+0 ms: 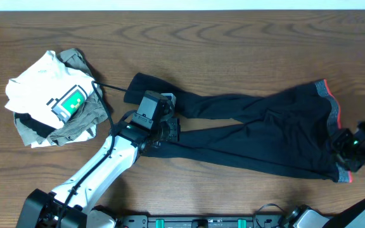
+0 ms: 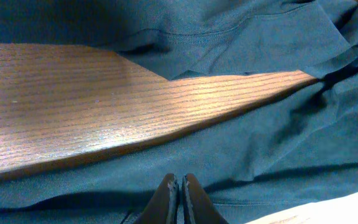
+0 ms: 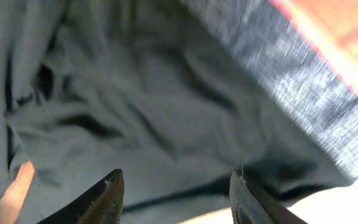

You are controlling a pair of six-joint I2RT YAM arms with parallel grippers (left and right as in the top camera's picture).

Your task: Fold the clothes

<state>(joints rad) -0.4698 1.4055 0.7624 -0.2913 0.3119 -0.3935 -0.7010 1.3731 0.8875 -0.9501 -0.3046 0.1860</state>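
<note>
Dark trousers (image 1: 258,130) lie spread across the table, legs to the left and the grey, pink-edged waistband (image 1: 331,104) to the right. My left gripper (image 1: 168,128) is over the near leg partway along it. In the left wrist view its fingers (image 2: 180,185) are pressed together above the dark cloth (image 2: 260,155), with nothing showing between them. My right gripper (image 1: 348,150) is at the waist end. In the right wrist view its fingers (image 3: 176,186) are wide apart over rumpled cloth (image 3: 154,106), next to the grey waistband (image 3: 316,93).
A pile of other clothes sits at the far left: a white shirt with a green print (image 1: 46,85) on top of an olive garment (image 1: 81,123). A black cable (image 1: 109,87) runs along my left arm. Bare wood (image 2: 73,106) shows between the two legs.
</note>
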